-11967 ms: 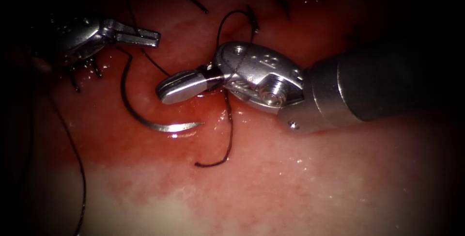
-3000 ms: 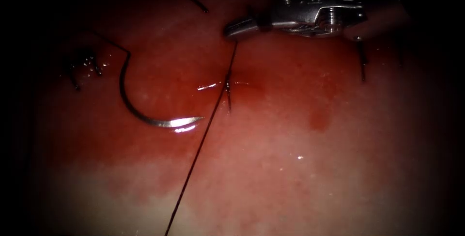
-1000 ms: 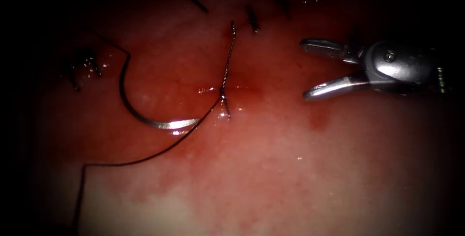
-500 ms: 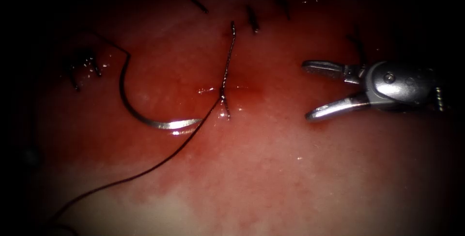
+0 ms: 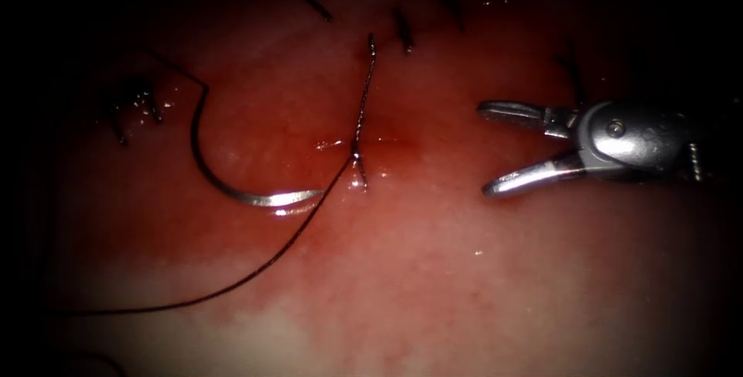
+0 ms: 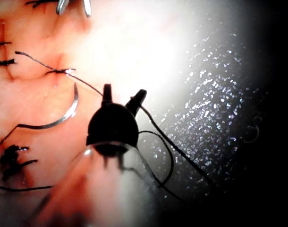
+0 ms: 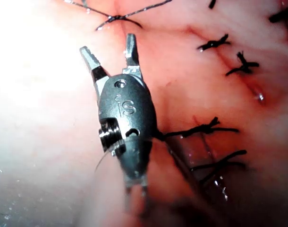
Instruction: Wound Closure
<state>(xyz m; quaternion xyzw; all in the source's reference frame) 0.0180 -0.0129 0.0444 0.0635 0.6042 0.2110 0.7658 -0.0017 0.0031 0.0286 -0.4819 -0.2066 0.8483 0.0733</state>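
The curved needle [image 5: 224, 183] lies flat on the tissue [image 5: 464, 284], left of the fresh knot [image 5: 357, 151], held by neither tool and not in the tissue. Thread [image 5: 255, 269] runs from the knot down and left, and a short end [image 5: 368, 75] rises from it. My right tool [image 5: 485, 148] hovers right of the knot, jaws open and empty; the right wrist view shows my right tool [image 7: 107, 43] just short of the knot [image 7: 116, 19]. In the left wrist view my left tool [image 6: 124, 91] stands with jaws apart, the thread [image 6: 172, 144] passing right behind them, near the needle [image 6: 63, 116].
Older tied stitches [image 5: 402, 32] cross the cut above the knot, and a dark cluster of knots [image 5: 131, 106] sits left of the needle. Red fluid [image 5: 402, 145] pools around the fresh knot. More stitches [image 7: 241, 66] lie beside the right tool.
The right tool has come down and slightly left, jaws still open. The long thread lost its sharp bend at lower left and now lies in a slack curve. The needle has not moved.
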